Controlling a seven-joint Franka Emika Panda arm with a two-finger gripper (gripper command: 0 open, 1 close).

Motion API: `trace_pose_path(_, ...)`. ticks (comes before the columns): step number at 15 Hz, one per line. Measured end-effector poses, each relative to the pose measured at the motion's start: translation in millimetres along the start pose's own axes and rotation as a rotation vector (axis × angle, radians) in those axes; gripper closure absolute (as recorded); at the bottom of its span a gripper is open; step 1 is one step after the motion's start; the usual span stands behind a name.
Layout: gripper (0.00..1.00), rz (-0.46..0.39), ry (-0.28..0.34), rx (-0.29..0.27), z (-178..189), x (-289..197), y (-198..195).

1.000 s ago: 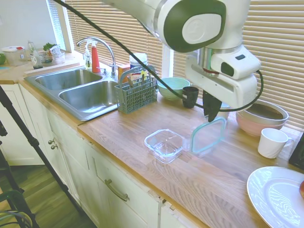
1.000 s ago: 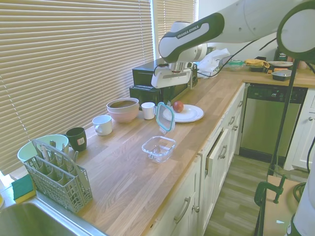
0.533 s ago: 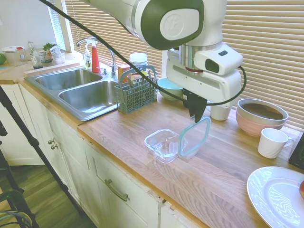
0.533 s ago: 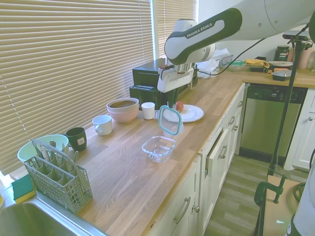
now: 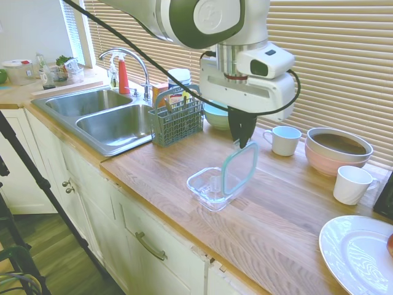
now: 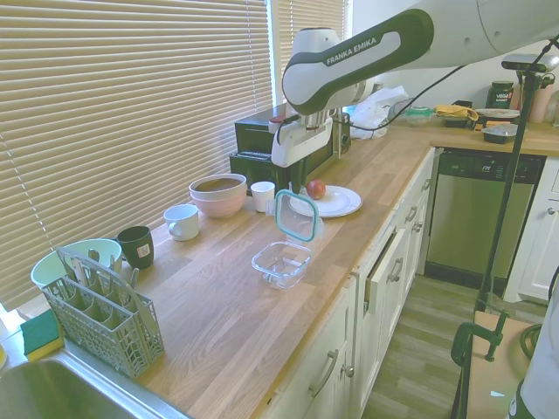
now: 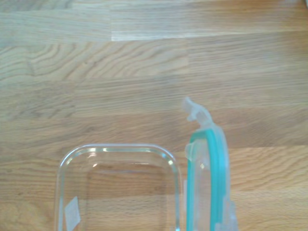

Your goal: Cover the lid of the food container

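Hand point(image 5: 243, 142) with lid point(image 5: 239, 168) beside cup point(image 5: 284, 140)

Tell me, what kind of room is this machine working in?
A home kitchen, most likely: a double steel sink with a faucet, a wooden countertop, and mugs and bowls near the window blinds.

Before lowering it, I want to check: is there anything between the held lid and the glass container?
Nothing: the wrist view shows only bare wood between lid and food container.
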State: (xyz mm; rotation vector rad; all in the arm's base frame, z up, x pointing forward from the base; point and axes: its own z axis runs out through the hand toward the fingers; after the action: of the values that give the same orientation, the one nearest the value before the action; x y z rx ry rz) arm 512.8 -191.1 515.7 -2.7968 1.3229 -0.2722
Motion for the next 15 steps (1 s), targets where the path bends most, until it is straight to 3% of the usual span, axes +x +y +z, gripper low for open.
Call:
trace_pose_path(8,1.0,-0.067,0.018,-0.086,2.5,-36.0,-47.7)
trace_pose_path(15,1.0,-0.096,0.005,-0.16,35.8,-62.6,-81.8)
